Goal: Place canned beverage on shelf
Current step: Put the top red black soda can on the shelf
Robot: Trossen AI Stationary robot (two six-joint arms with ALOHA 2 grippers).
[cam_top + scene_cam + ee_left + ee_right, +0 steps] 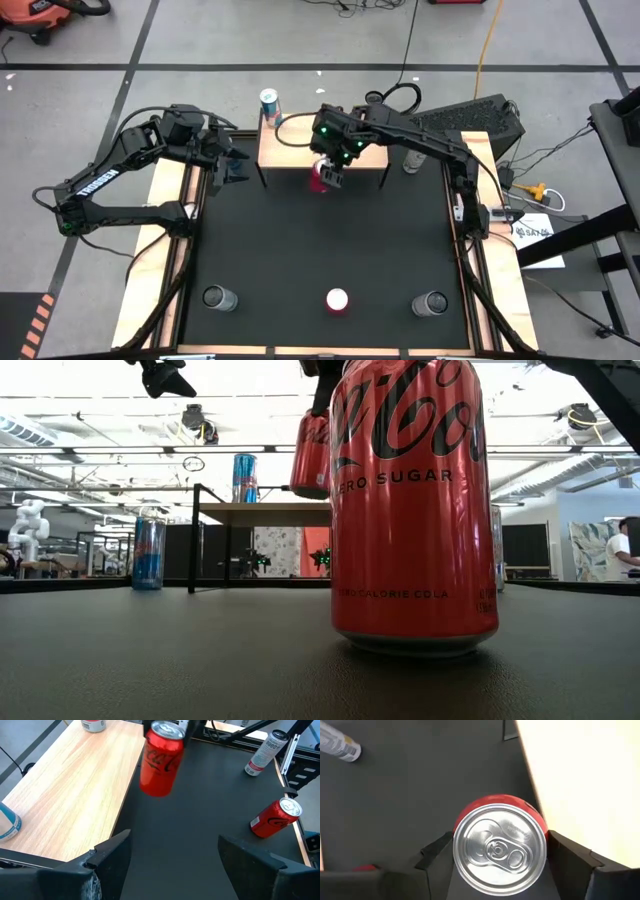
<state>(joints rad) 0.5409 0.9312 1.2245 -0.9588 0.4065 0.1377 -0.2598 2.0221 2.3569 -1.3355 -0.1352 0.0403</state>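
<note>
Seen from above, a black desk [320, 250] with wooden side strips fills the middle. At 12 o'clock, along the far edge, stands the shelf [290, 150], a light-wood board on thin black legs.

The right gripper [328, 172] hangs just off the shelf's front edge, near the middle of its width. Its fingers [572, 857] pinch a red can [322, 178] by the sides just below the rim, and the can hangs upright in the air (in the low view its base shows level with the shelf top). In the right wrist view the silver lid faces the camera, with the pale board beside it and black desk under it.

A blue can [269, 103] stands on the shelf's far left corner, at about 11 o'clock. The rest of the board's near side shows bare wood.

The left gripper [232, 160] hovers at 10 o'clock, just off the shelf's left end, fingers [112, 852] spread and holding nothing.

A silver can [411, 160] stands at 1 o'clock, on the desk by the shelf's right end. Along the near edge stand three more: a grey can [218, 298] at 7 o'clock, a red near can [337, 301] at 6 o'clock and a second grey can [431, 304] at 5 o'clock. The wide black centre of the desk between the two rows lies open.
</note>
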